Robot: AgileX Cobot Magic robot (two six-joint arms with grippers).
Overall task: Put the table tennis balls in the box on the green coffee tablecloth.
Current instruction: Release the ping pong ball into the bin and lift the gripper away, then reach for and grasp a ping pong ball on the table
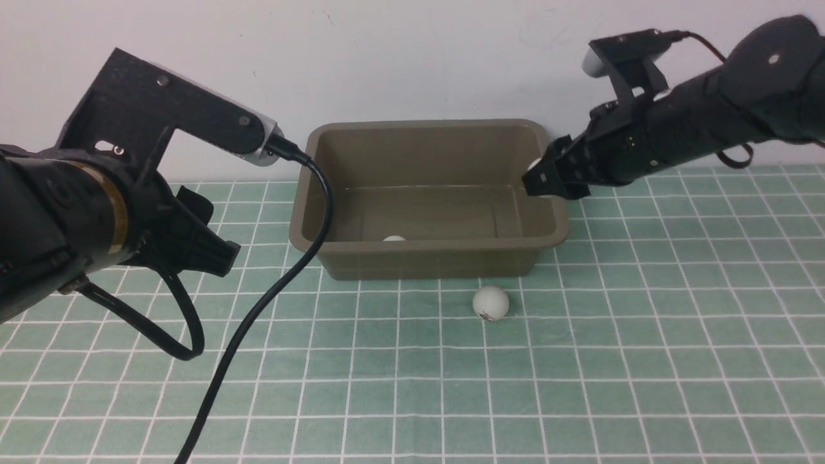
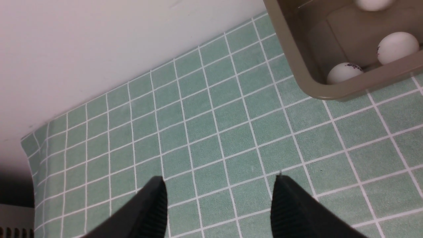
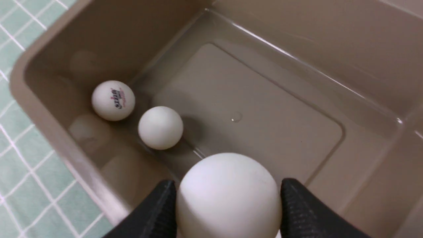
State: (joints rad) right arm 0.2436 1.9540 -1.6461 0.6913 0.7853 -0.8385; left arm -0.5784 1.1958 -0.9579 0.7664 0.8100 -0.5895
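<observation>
Bearing illegible printed logo (image 3: 118, 98), ball (image 3: 107, 107), in box (image 3: 20, 82)

I see the green coffee tablecloth (image 1: 644, 335) spread flat up to the wall. The box (image 1: 425, 261) sits directly on it, towards the far edge. One table tennis ball (image 1: 490, 303) rests on the cloth just in front of the box's near wall, not touching it.
</observation>
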